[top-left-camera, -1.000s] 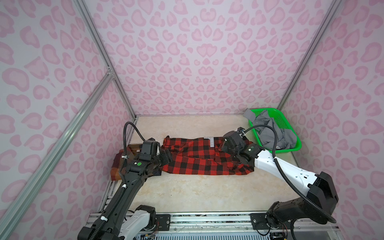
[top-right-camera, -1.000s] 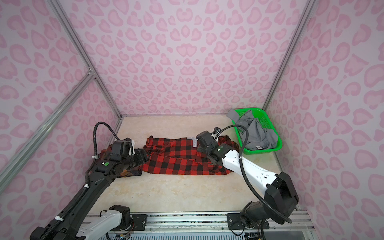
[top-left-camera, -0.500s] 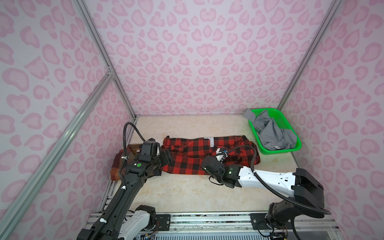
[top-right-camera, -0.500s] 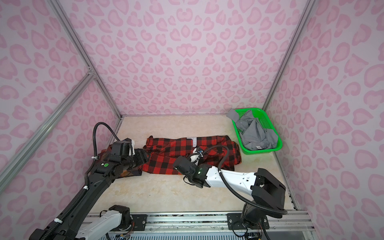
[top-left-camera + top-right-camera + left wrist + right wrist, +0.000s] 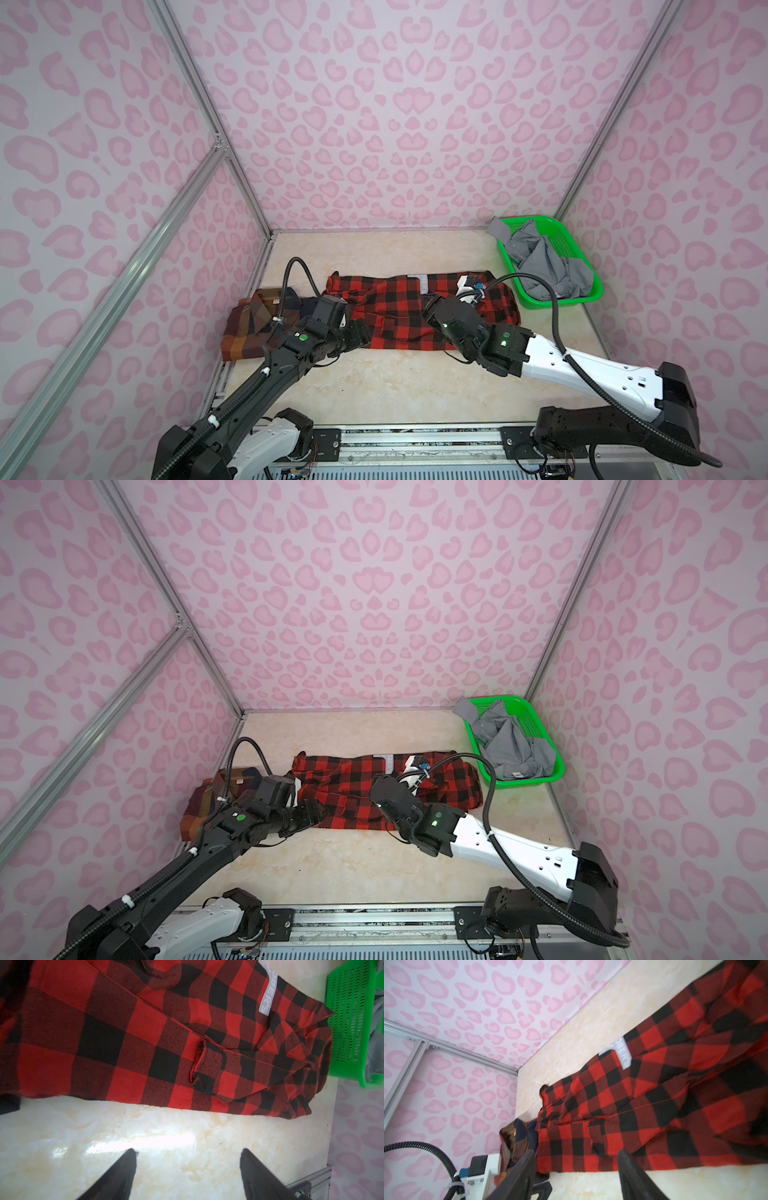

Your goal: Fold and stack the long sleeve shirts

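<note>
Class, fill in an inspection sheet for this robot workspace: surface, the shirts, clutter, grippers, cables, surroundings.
Surface: beige marbled table, glossy.
Job's things: red-and-black flannel spread lengthwise mid-table; plaid shirt folded at the left edge; grey shirt crumpled in the green basket, far right.
Clutter: nothing seen.
Grippers: left gripper open over bare table; right gripper open high above the flannel's middle, holding nothing.
Cables: left-arm cable loops above the plaid shirt; right-arm cable arches beside the basket.
Surroundings: pink patterned walls, aluminium frame.
</note>
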